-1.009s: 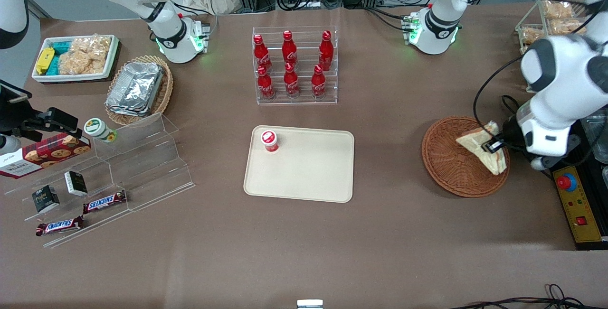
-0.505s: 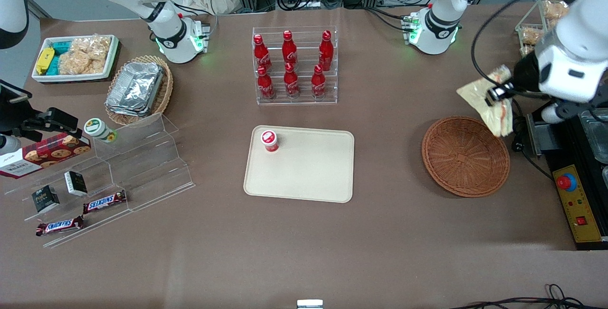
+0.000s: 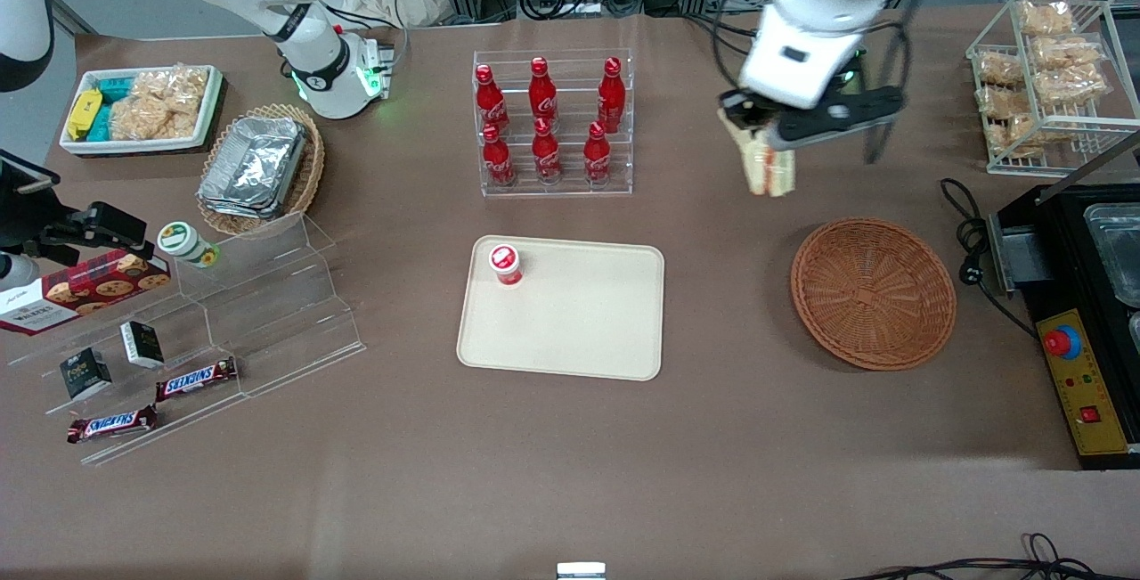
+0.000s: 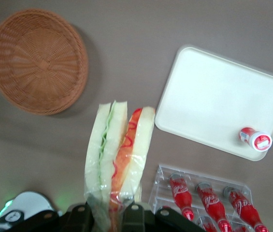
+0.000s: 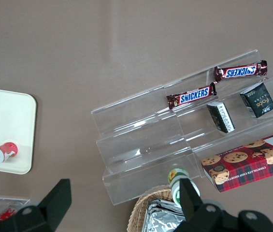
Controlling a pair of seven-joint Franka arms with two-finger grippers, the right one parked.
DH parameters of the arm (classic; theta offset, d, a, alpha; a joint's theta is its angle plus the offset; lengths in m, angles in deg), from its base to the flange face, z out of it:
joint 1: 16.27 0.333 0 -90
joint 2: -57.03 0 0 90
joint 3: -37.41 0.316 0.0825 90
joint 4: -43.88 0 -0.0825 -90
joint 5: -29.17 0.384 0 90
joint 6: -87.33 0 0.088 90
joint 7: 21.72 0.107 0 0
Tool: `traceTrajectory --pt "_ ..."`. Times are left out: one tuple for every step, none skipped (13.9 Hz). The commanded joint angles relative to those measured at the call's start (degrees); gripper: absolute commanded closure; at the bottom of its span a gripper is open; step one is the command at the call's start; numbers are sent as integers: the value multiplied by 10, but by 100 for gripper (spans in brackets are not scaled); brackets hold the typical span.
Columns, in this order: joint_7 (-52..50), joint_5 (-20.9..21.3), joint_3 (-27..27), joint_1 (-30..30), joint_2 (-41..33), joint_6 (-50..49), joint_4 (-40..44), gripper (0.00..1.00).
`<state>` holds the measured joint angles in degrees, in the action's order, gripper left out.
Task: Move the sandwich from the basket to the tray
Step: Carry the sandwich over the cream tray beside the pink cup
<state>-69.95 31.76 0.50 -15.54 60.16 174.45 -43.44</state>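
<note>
Both fingers [image 4: 135, 211] of the gripper [image 4: 108, 212] apparently pinch the sandwich [image 4: 119, 154], hanging above the table.

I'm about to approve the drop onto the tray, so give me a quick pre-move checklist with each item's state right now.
1. Gripper shut on the sandwich: ok.
2. Sandwich out of the basket: ok, held in the air above the table.
3. Sandwich over the tray: not ok, it hangs beside the bottle rack.
4. Bare tray space: ok, only a small red cup stands in one corner.
5. Wrap intact: cannot tell.
</note>
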Motion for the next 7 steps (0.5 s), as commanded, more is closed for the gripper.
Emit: traceTrajectory --pt "-24 28 -31 -9 94 67 16 76" --pt "-32 48 -31 -26 128 90 16 76" --pt "-34 69 -30 -42 170 108 19 75" --pt "-41 92 -30 -56 207 136 20 75" --pt "-69 121 -27 -70 244 172 20 75" --pt "-98 159 -27 -78 284 204 22 75" --pt "-126 190 -27 -82 317 226 23 75"
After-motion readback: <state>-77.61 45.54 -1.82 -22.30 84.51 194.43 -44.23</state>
